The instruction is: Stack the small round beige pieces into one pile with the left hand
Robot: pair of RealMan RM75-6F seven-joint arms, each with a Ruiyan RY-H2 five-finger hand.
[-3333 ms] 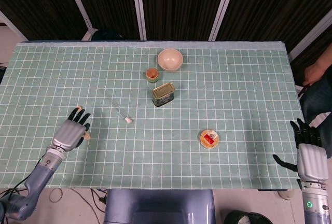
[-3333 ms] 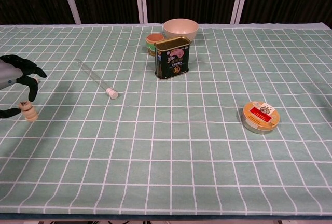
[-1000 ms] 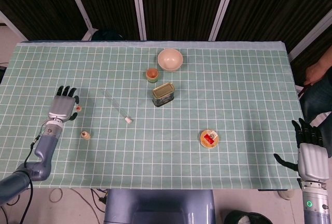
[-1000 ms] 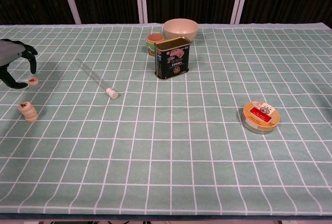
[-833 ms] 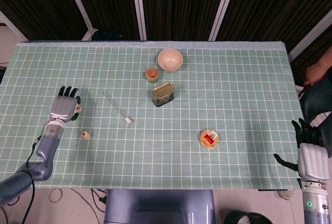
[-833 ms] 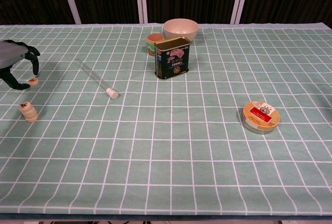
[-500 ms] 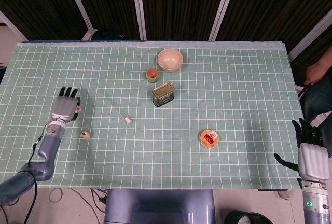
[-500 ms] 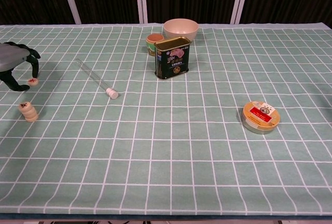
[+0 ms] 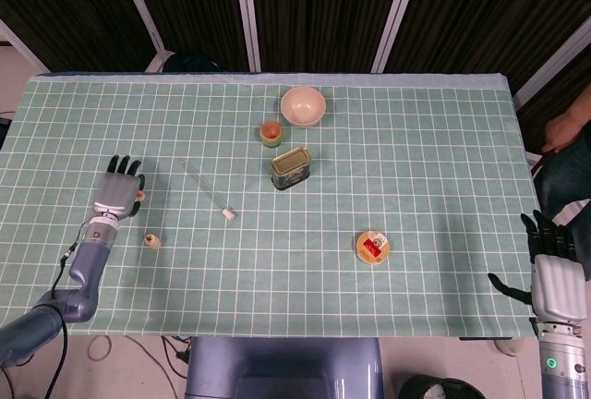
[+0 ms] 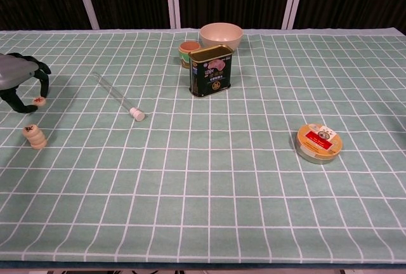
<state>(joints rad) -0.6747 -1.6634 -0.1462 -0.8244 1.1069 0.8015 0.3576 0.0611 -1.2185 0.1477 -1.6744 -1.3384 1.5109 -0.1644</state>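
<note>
A short stack of round beige pieces [image 10: 34,136] stands near the table's left edge, also visible as the stack [image 9: 152,241] in the head view. A single beige piece [image 10: 39,101] with a red mark lies on the cloth just beyond it. My left hand [image 10: 18,78] arches over that piece, thumb on one side and a fingertip [image 10: 45,91] on the other, pinching it on the table. In the head view the left hand [image 9: 117,193] shows with the piece [image 9: 139,196] at its right edge. My right hand [image 9: 552,270] hangs off the table's right end, fingers spread, holding nothing.
A glass tube with a white cap [image 10: 118,96] lies right of the left hand. A green tin [image 10: 210,70], a small orange cup [image 10: 188,50] and a beige bowl [image 10: 221,34] stand at the back middle. A round orange tin [image 10: 318,143] sits at the right.
My left hand left the stack, moved away to the single piece, lowered over it with its fingers around it. The right hand has not moved.
</note>
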